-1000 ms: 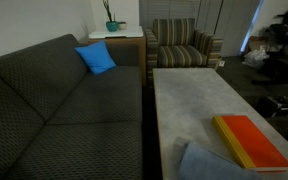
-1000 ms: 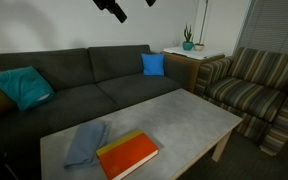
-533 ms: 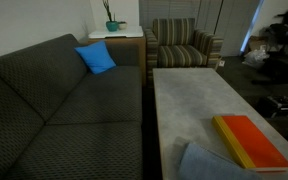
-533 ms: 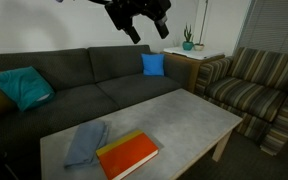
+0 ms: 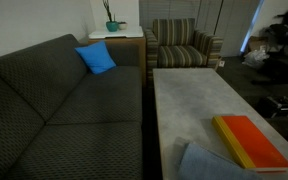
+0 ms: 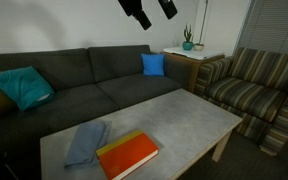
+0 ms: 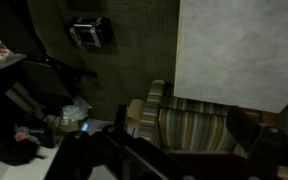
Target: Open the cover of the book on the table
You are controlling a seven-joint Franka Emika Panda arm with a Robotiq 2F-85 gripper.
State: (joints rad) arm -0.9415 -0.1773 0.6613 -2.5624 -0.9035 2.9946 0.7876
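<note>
An orange book point(image 5: 252, 142) with a yellow edge lies closed on the grey table point(image 5: 189, 100), near its end; both also show in the opposite exterior view, book point(image 6: 129, 155) on table point(image 6: 179, 115). My gripper point(image 6: 152, 14) hangs high above the sofa at the top of the frame, far from the book, with its fingers spread and nothing between them. In the wrist view the dark fingers point(image 7: 184, 145) frame a striped armchair, and the table top point(image 7: 239, 50) is a pale patch above. The book is out of the wrist view.
A blue-grey cloth point(image 6: 84, 143) lies on the table beside the book, also seen in an exterior view point(image 5: 209, 165). A dark sofa point(image 6: 74, 85) with blue cushions runs along the table. A striped armchair point(image 6: 254, 85) and a side table with a plant point(image 6: 189, 45) stand beyond.
The gripper has swung to the right across the top of the exterior view and is still at about the same height. The book and cloth have not moved.
</note>
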